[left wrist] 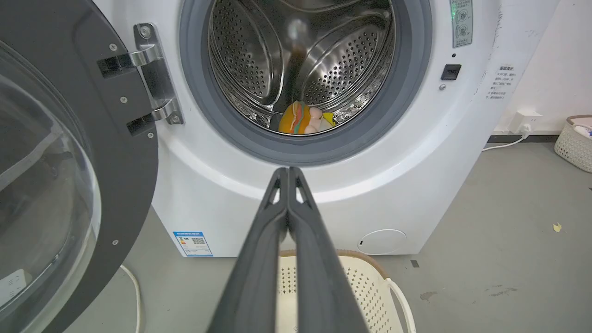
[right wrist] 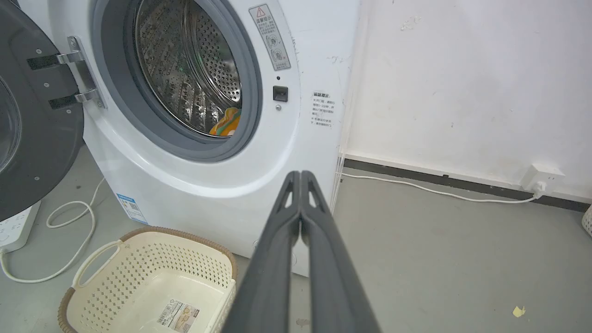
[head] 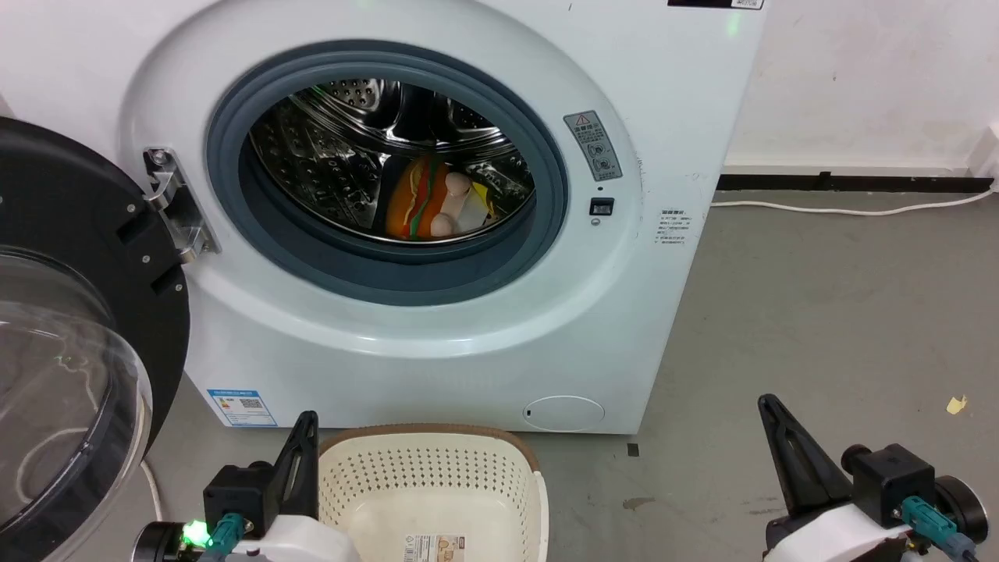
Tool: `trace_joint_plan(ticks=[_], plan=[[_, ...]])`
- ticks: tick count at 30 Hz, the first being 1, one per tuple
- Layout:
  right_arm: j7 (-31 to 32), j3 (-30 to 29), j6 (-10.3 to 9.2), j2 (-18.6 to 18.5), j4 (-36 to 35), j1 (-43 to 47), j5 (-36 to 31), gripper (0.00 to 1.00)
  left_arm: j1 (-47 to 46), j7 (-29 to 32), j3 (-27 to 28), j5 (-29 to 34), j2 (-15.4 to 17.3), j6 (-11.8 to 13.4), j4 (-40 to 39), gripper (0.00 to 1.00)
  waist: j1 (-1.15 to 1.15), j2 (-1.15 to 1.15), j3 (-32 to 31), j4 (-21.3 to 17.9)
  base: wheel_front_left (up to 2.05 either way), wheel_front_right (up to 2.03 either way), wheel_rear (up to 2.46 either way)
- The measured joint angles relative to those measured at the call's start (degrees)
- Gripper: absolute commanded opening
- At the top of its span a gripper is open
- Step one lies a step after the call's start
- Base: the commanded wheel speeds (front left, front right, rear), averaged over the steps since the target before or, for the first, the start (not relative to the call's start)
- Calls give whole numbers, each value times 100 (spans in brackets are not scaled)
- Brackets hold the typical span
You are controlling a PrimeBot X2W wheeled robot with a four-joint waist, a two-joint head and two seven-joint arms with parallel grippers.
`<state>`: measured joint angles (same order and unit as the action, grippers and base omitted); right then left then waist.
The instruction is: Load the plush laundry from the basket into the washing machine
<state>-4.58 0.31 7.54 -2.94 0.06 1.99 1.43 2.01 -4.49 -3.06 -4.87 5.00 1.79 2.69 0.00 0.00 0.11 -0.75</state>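
Left pincer (head: pixel 307 421) sits at the lower left of the head view, its fingers pressed together on nothing, just beside the left rim of the basket (head: pixel 437 476). The right pincer (head: pixel 769 404) is likewise closed and empty, above the grey floor (head: pixel 819 312) well right of the basket. The basket stands on the floor at the foot of the washing machine (head: pixel 468 336). The plush laundry (head: pixel 428 204) lies on the bottom of the drum, right of its middle, behind the grey seal. The door (head: pixel 78 257) hangs open on the left.

In the left wrist view, the left pincer (left wrist: pixel 287 172) points at the seal's lower edge, jaws shut. The plush laundry (left wrist: pixel 303 119) rests low in the drum.

In the right wrist view, the closed right pincer (right wrist: pixel 300 175) aims at the machine's right front corner. A barcode sticker (right wrist: pixel 178 315) lies on the basket floor.
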Motion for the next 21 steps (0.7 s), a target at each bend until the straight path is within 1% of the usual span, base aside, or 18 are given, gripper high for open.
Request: trace_joint_plan(ticks=[21], plan=[[250,-7,0,0,0,-51,-57,0,-87,249,163,240,-91,-94,-132,0,0,0,-6,42,0,0,0]])
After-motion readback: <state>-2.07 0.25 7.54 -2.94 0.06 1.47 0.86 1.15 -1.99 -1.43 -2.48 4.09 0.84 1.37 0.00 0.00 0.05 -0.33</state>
